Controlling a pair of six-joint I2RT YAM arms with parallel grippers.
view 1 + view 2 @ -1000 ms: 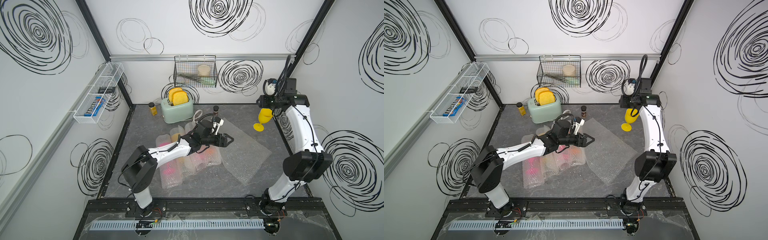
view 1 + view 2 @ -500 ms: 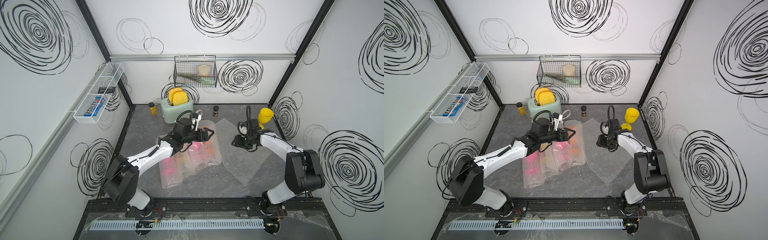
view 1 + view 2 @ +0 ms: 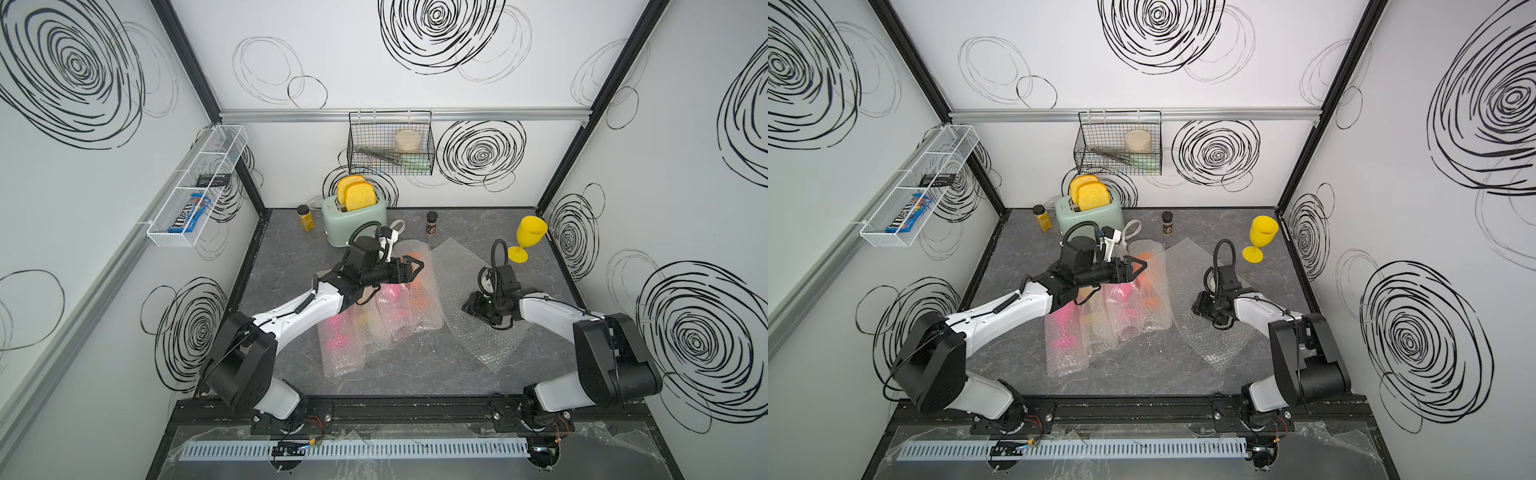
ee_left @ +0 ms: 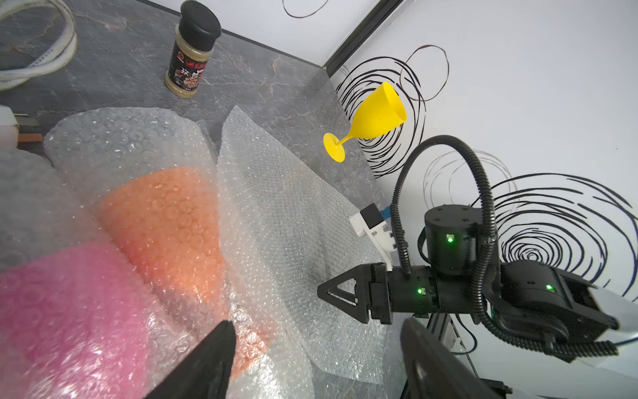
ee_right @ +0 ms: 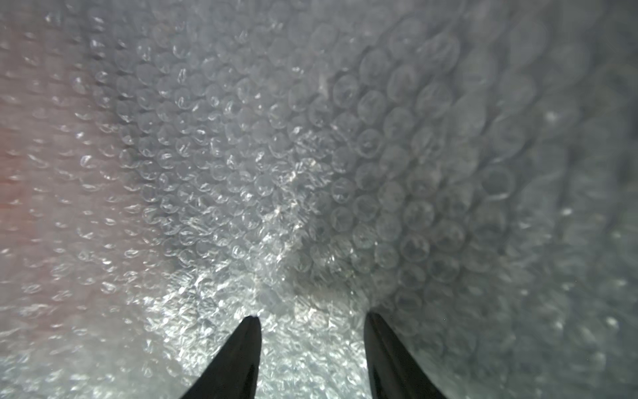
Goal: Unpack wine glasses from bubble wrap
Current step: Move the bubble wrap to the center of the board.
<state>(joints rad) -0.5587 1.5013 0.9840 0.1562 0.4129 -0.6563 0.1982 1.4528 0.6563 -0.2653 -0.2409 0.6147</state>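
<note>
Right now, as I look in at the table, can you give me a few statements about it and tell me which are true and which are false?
1. The yellow goblet stands upright and unwrapped near the right wall. True.
2. The left hand grips the orange goblet. False: it is open with nothing between its fingers, above that goblet, which lies in its wrap.
3. The right hand points down at a flat sheet of bubble wrap. True.
4. The toaster is empty. False: two toast slices stick out of it.
</note>
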